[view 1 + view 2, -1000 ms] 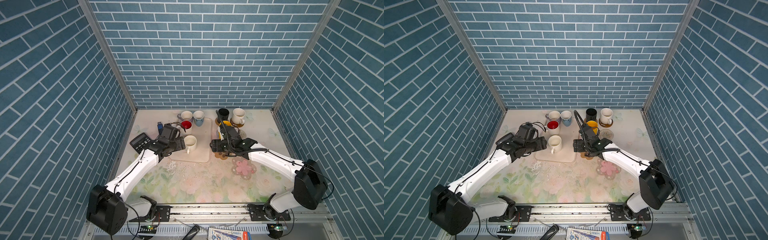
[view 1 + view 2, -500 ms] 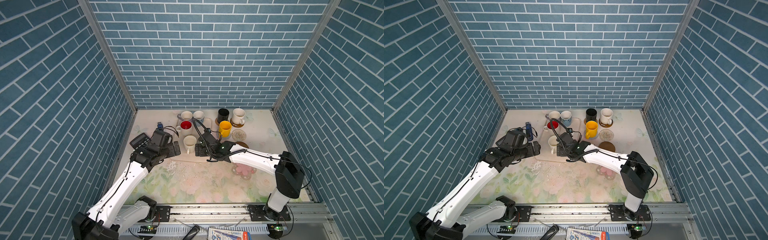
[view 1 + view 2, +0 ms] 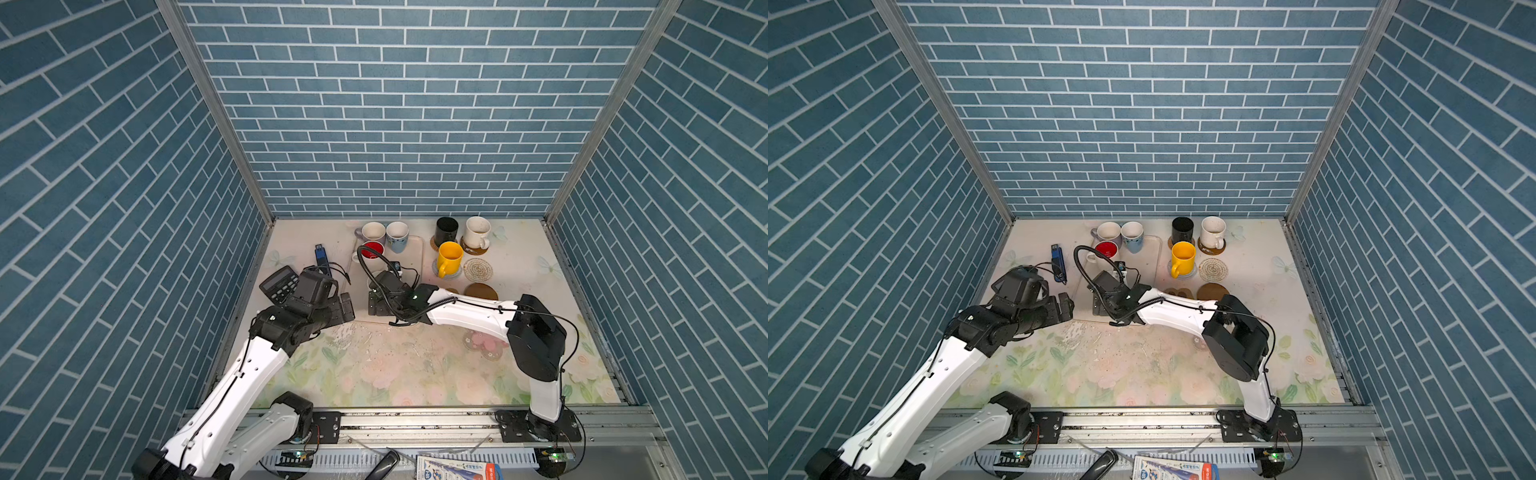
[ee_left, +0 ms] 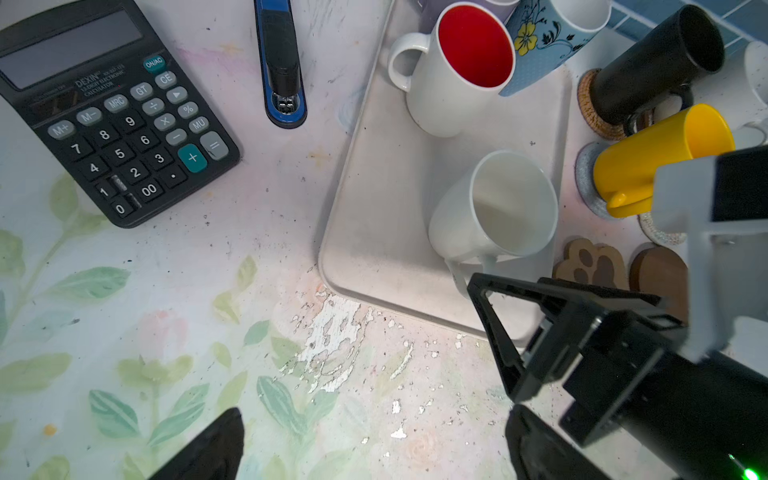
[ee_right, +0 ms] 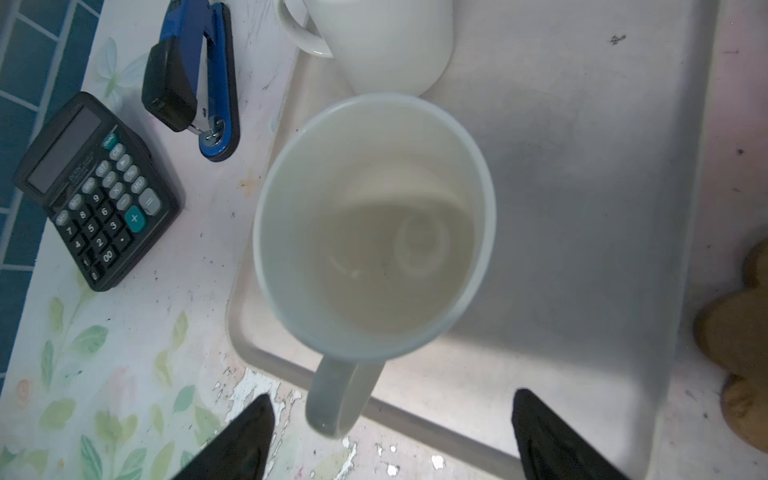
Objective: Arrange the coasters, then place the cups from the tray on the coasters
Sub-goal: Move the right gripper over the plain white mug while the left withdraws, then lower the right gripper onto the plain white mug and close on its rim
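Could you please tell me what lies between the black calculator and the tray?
A blue stapler lies between the calculator and the tray, touching neither; the left wrist view shows it plainly.

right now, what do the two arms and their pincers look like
Left arm and right arm: white links, black joints, thin black cables, one looping over the right wrist. Left pincer and right pincer: black, with pointed fingers.

Pink flower coaster (image 3: 482, 347) half hidden under right arm (image 3: 465, 316); paw coaster (image 5: 739, 340) blurred, edge-cropped.
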